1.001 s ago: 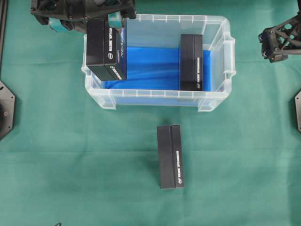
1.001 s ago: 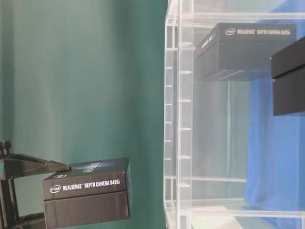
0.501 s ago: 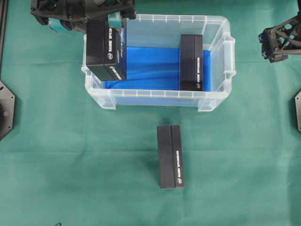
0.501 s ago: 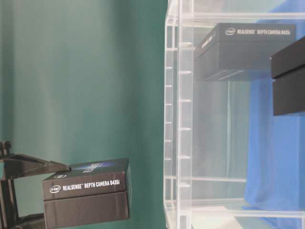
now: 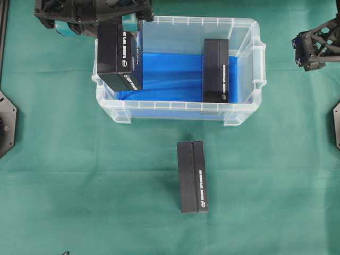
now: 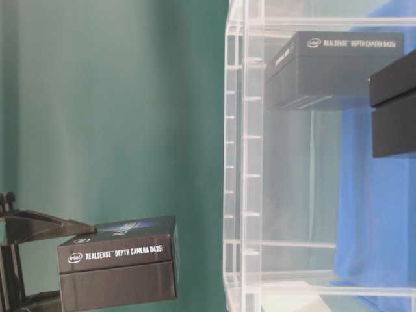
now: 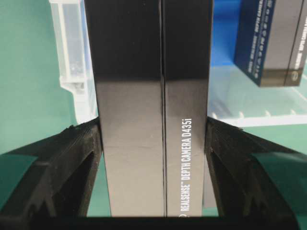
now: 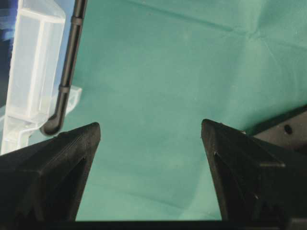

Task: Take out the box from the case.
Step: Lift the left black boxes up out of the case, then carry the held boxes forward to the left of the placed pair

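The case (image 5: 247,38) is a clear plastic tub with a blue cloth on its bottom. My left gripper (image 5: 118,25) is shut on a black box (image 5: 119,58) and holds it over the case's left end, raised above the rim. In the left wrist view both fingers (image 7: 81,143) press the sides of the box (image 7: 144,72). A second black box (image 5: 216,70) stands inside the case at the right. My right gripper (image 5: 312,49) hangs beyond the case's right end, and its wrist view shows the right gripper (image 8: 151,127) open over bare green cloth.
A third black box (image 5: 193,176) lies on the green table cloth (image 5: 79,175) in front of the case. Black fixtures (image 5: 5,125) sit at the table's left and right edges. A black cable (image 8: 72,62) runs beside the case handle (image 8: 33,72).
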